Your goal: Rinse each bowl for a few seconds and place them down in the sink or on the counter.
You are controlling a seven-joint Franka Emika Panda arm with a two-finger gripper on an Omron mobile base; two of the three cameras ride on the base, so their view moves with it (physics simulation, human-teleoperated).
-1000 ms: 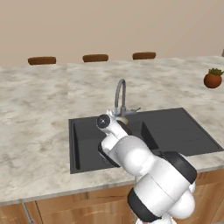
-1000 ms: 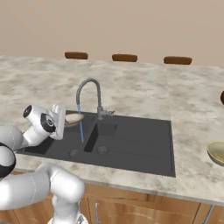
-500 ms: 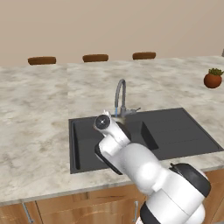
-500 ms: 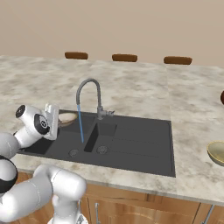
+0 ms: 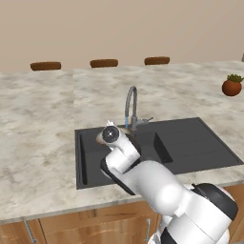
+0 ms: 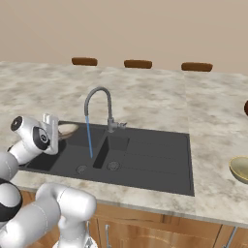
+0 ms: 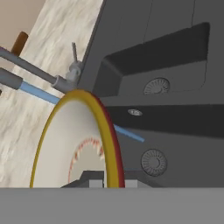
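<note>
The jaws point(image 6: 62, 131) are pinched narrow on the rim of the shallow bowl point(image 7: 76, 142), which they hold over the left basin of the sink point(image 6: 145, 160). In the hand view the bowl stands on edge at about 7 o'clock, its whitish inside with a faint reddish ring facing the camera and its yellow-and-brown rim curving up to about 10 o'clock. The grip itself sits at the bowl's lower rim, partly hidden at the bottom of that view.

In the right base view the bowl shows as a pale oval just beside the hand, at about 9 o'clock of the curved grey tap point(image 6: 99, 104). A thin blue stream of water point(image 6: 89, 138) falls from the tap's spout into the sink; the bowl hangs to the 9 o'clock side of that stream, apart from it. In the hand view the stream runs as a blue line behind the bowl's rim, toward 4 o'clock.

In the left base view the hand sits at about 8 o'clock of the tap point(image 5: 129, 106), with a sliver of the bowl point(image 5: 101, 138) peeking out on its 9 o'clock side, over the sink point(image 5: 190, 143).

The second bowl point(image 6: 240, 168), olive-tan, rests on the desk point(image 6: 145, 92) at about 3 o'clock of the sink, well apart from the hand. A reddish-brown plant pot point(image 5: 231, 86) stands on the desk point(image 5: 43, 119) at about 2 o'clock.
</note>
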